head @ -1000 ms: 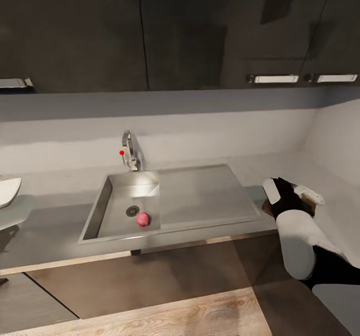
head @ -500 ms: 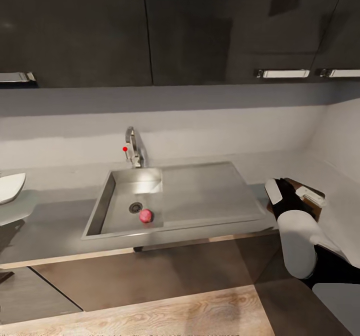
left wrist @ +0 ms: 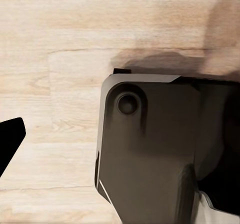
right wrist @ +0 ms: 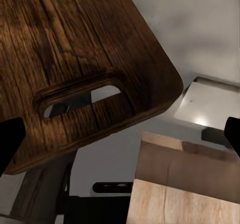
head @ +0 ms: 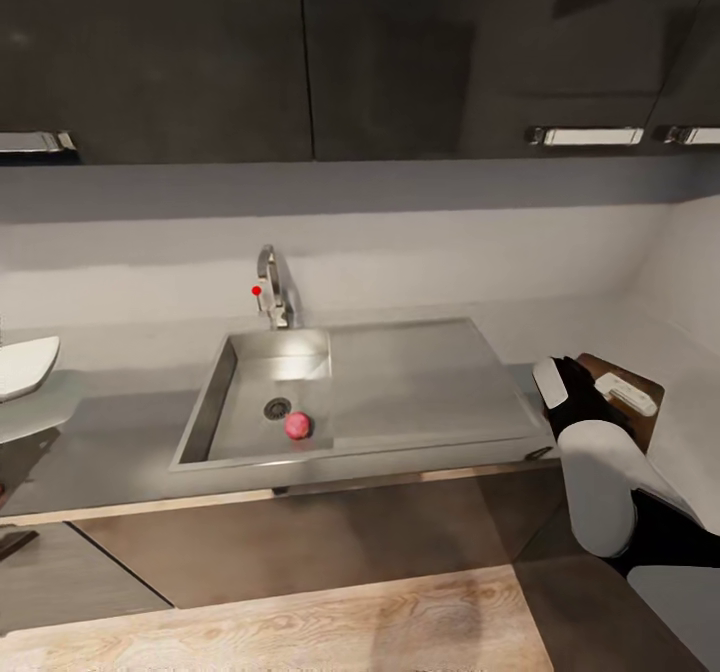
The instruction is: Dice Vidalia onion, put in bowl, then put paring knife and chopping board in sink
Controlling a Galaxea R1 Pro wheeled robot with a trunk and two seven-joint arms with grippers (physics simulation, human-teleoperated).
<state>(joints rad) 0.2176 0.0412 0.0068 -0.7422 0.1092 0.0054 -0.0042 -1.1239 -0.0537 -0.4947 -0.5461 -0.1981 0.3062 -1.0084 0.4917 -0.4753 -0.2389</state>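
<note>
From my head camera I have the sink (head: 420, 392) square in front of me, set into the grey countertop (head: 110, 442) under dark wall cabinets (head: 300, 52). Its basin holds 1 thing, the Vidalia onion (head: 298, 425), a small pink-red ball resting on the steel floor just beside the round drain (head: 277, 408); the flat drainboard on the right half of the sink is bare steel. The chrome tap (head: 272, 292) with its red-tipped lever stands behind the basin. At the far left edge of that view I can make out part of the white bowl (head: 25, 367) on the counter, and I cannot see into it. On the right, my right arm reaches over the counter's corner, and the right gripper (head: 590, 392) sits over the brown chopping board (head: 640, 392), which peeks out from behind it. The right wrist camera gives me what the head view hides: the board's (right wrist: 75, 49) dark grain close up, with its slotted hole, and 2 black finger tips at opposite edges of that picture, spread wide with nothing between them. The left wrist camera looks down at pale wood flooring (left wrist: 55, 39) and a dark grey part of the robot's body (left wrist: 150, 149); 1 black finger tip (left wrist: 10, 139) shows at the edge, so I cannot tell how far the left gripper is open.
</note>
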